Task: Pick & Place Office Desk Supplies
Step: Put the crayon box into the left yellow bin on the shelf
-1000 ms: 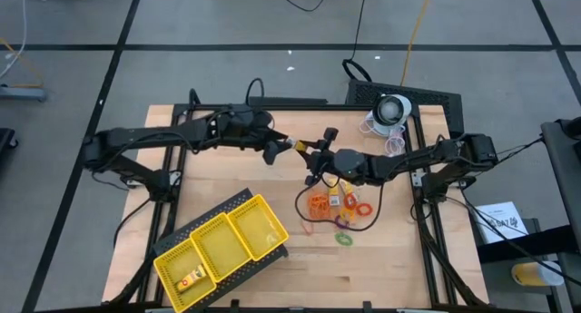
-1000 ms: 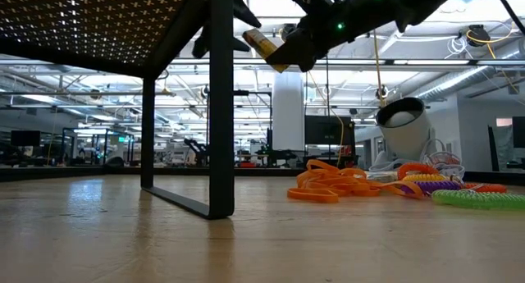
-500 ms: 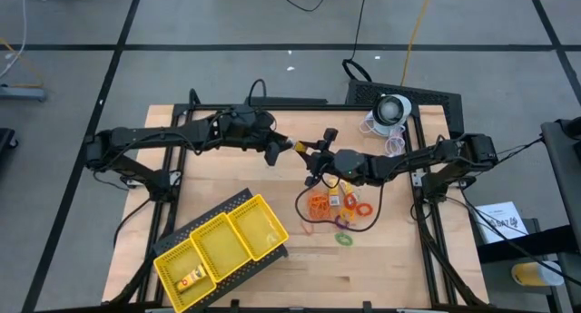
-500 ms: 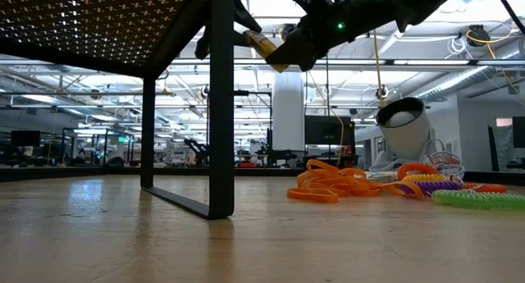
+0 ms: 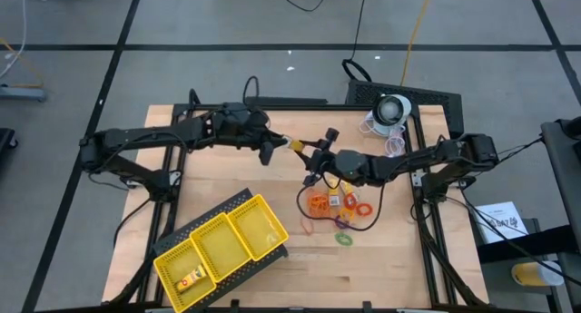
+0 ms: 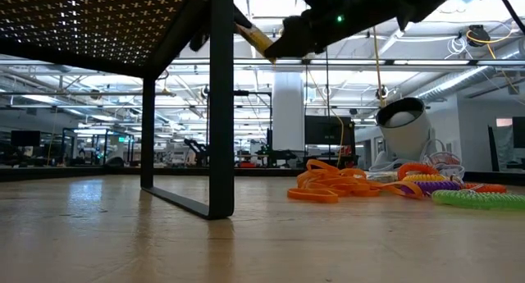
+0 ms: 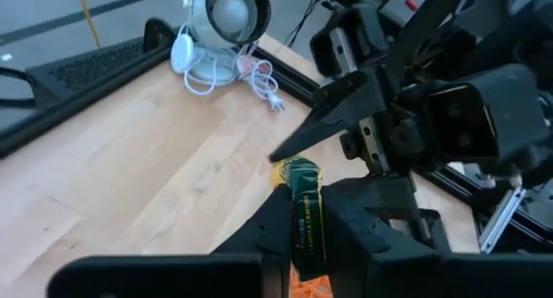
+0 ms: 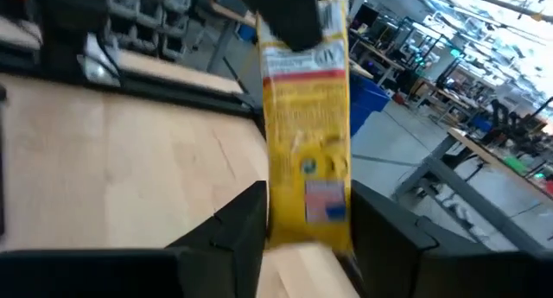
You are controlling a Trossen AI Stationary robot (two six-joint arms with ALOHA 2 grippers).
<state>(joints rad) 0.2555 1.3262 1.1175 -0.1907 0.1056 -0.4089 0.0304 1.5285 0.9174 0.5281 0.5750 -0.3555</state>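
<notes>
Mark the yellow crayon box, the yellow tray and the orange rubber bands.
yellow crayon box (image 8: 307,134): right wrist view, its printed face.
yellow tray (image 5: 155,259): high view, its outer rim.
orange rubber bands (image 6: 328,184): low view, middle of the heap.

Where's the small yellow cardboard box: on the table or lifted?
Lifted: left gripper pinches the small yellow cardboard box above the table, its other end at the right gripper.

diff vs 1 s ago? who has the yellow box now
Handover mid-air: the left claw has closed on the yellow crayon box, and the right claw has begun to open but still brackets it. In the low view the box tipped slightly and shifted left. The rubber-band pile, rings and yellow tray haven't moved.
</notes>
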